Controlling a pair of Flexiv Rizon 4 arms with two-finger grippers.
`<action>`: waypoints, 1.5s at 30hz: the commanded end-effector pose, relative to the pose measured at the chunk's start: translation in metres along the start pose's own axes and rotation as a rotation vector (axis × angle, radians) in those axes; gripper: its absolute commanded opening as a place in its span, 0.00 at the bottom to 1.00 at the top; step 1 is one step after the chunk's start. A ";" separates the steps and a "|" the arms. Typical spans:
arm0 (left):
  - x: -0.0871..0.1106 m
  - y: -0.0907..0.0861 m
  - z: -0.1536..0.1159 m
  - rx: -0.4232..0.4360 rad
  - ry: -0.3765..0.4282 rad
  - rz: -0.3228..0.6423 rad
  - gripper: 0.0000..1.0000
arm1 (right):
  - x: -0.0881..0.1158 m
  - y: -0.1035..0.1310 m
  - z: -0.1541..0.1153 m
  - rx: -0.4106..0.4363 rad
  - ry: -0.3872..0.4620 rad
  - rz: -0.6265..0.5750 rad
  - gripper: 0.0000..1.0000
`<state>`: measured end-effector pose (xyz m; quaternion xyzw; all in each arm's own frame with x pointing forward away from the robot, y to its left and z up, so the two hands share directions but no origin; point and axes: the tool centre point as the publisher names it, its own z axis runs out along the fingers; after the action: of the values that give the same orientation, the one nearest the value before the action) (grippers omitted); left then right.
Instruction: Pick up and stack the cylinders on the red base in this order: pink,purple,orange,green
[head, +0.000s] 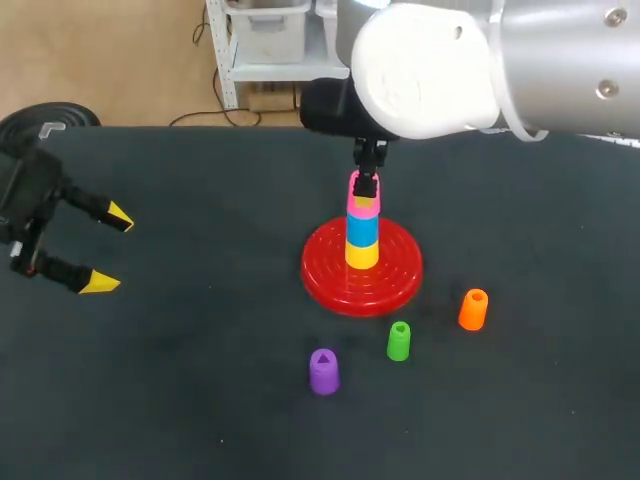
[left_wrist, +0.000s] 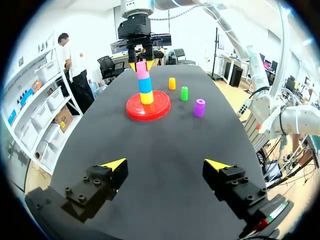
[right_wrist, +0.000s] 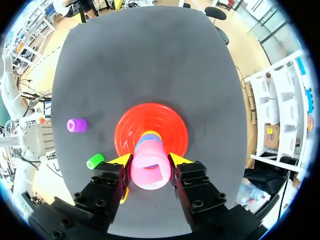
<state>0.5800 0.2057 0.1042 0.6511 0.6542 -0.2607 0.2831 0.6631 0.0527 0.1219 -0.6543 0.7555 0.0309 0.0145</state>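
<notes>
The red base (head: 330, 275) holds a stack of a yellow cylinder (head: 362, 253), a blue cylinder (head: 362, 229) and a pink cylinder (head: 362, 206) on top. My right gripper (right_wrist: 149, 162) comes down from above and is shut on the pink cylinder (right_wrist: 150, 172), one finger on each side. The purple cylinder (head: 323, 371), green cylinder (head: 399, 341) and orange cylinder (head: 473, 309) stand on the table in front of the base. My left gripper (head: 106, 250) is open at the far left, holding nothing.
The dark table (head: 200, 380) has free room to the left of the base (left_wrist: 148, 106) and near its front edge. A black round object (head: 50, 117) lies at the back left corner.
</notes>
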 end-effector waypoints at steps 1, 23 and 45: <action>0.001 0.000 0.000 -0.003 -0.003 0.003 1.00 | -0.001 0.000 0.004 -0.003 0.000 -0.002 0.00; 0.001 0.000 0.000 -0.003 -0.003 0.003 1.00 | 0.003 0.008 0.000 0.017 -0.004 0.003 0.00; 0.001 0.000 0.000 -0.003 -0.003 0.003 1.00 | 0.001 0.006 -0.008 0.084 -0.009 0.010 0.00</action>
<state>0.5800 0.2057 0.1042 0.6511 0.6542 -0.2607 0.2831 0.6652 0.0523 0.1270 -0.6500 0.7590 0.0118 0.0364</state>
